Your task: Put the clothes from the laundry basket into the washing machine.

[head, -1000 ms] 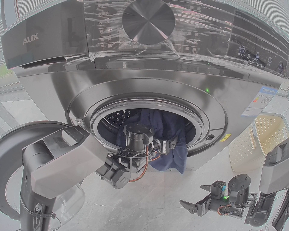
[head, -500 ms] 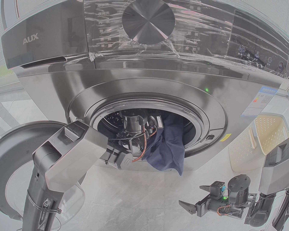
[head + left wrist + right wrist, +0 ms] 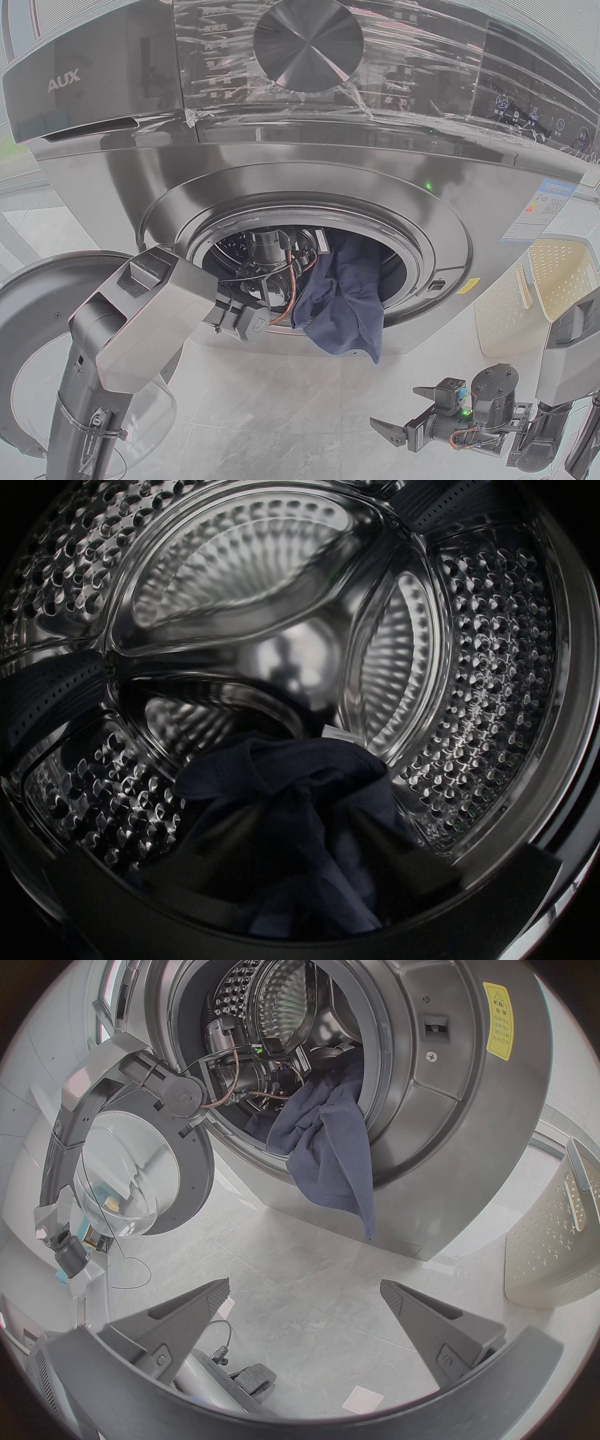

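The left hand [image 3: 303, 808], inside the drum [image 3: 494, 667], pinches a bunch of the navy cloth [image 3: 347, 300], likely soft, light and limp, half draped over the lip [image 3: 405, 307], best taken at its hanging fold; the right hand [image 3: 400, 431] hangs spread.

Your left gripper [image 3: 300, 820] sits sunk in dark folds of the navy garment [image 3: 275, 774], so you can't judge its grip; the laundry basket [image 3: 519, 294] runs off the head view's edge.

garment [image 3: 344, 300] hanging from washing machine [image 3: 300, 169] opening, laundry basket [image 3: 550, 281] right
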Controlling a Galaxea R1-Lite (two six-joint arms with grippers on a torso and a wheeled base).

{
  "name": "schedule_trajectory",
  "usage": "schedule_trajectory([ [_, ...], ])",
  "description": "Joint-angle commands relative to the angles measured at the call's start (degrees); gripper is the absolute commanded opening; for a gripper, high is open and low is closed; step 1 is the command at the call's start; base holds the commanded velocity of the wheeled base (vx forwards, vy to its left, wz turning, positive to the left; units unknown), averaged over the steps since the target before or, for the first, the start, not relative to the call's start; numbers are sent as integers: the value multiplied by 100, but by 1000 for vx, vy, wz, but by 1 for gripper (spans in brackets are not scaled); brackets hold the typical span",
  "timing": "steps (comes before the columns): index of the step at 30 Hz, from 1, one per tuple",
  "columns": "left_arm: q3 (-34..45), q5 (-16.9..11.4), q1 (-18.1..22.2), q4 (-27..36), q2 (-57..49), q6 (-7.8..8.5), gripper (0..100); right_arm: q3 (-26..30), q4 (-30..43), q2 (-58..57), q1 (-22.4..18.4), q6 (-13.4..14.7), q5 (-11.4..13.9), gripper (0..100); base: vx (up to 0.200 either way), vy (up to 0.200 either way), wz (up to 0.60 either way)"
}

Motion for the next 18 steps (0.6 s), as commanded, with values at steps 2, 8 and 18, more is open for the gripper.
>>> schedule_trajectory([
  [2,814,-98,-346,1,-674,-76,100,0,-3,7,3,-1,-1,100,0,0,0],
  [8,1640,-423,-663,1,-982,-84,100,8,-3,7,11,-1,-1,100,0,0,0],
  [18,1816,-529,-830,-52,-613,-76,100,8,-3,7,11,-1,-1,100,0,0,0],
])
